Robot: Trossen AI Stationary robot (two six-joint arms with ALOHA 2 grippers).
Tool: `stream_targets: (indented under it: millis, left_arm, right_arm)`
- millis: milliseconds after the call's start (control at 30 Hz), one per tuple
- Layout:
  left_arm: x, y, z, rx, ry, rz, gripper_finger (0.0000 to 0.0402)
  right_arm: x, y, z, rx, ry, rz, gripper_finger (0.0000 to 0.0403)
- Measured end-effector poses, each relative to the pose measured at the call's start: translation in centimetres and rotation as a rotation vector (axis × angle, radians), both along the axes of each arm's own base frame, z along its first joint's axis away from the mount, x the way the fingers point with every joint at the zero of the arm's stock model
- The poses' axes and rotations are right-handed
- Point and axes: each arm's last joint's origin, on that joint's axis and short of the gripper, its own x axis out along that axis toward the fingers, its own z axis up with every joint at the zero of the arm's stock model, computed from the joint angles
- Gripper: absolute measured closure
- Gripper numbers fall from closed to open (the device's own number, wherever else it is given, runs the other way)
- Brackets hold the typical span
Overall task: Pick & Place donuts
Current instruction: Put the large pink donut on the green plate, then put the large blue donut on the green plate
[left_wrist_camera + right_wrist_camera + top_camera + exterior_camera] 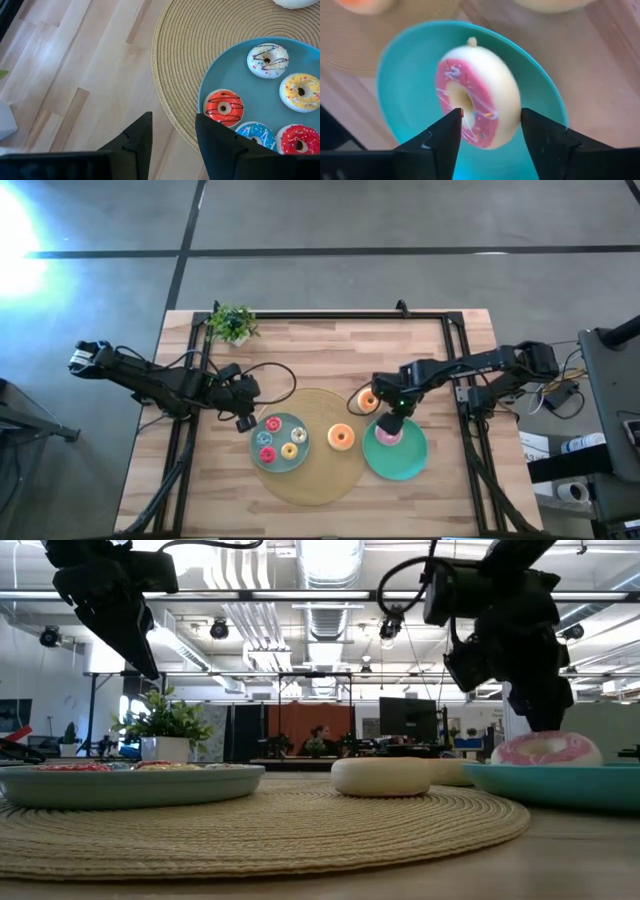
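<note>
Right wrist view: right gripper (487, 132) spread around glossy pink-iced donut (477, 97), smooth green plate (400, 80).

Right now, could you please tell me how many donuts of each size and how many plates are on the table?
Small donuts, all on the grey-blue plate: 5
Large donuts: 3
Plates, grey-blue and green: 2
Total: 10

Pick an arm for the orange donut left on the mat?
Right. Right gripper hangs over the green plate, jaws open around the pink donut; the orange donut lies beside it. Left gripper is farther.
</note>
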Motion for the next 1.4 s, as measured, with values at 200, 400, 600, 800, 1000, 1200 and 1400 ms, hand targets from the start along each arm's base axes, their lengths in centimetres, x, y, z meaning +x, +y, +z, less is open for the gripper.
stream_targets:
  millis: [200,400,600,800,1000,1200,1400]
  left_arm:
    - [0.0,0.0,0.0,0.0,0.0,0.0,0.0278]
    - [0.0,0.0,0.0,0.008,0.008,-0.012,0.0278]
    - [0.0,0.0,0.0,0.014,0.011,-0.02,0.0278]
    - [0.0,0.0,0.0,0.014,0.011,-0.02,0.0278]
    - [0.0,0.0,0.0,0.008,0.008,-0.01,0.0278]
    - [0.0,0.0,0.0,0.004,0.006,-0.003,0.0278]
    - [0.0,0.0,0.0,0.001,0.004,0.002,0.0278]
  right_arm:
    - [-0.3,-0.1,-0.5,-0.066,0.052,0.029,0.0179]
    - [-0.1,-0.2,0.4,-0.096,0.037,0.069,0.0157]
    - [1.5,-1.6,2.7,-0.284,-0.014,-0.102,0.0152]
    - [2.7,-4.4,4.1,-0.381,-0.1,-0.176,0.0152]
    - [3.0,-5.5,2.0,-0.306,0.0,-0.204,0.016]
    - [5.0,-4.2,1.8,-0.253,-0.055,-0.071,0.0163]
    - [7.4,-2.9,1.0,-0.309,-0.024,0.04,0.0163]
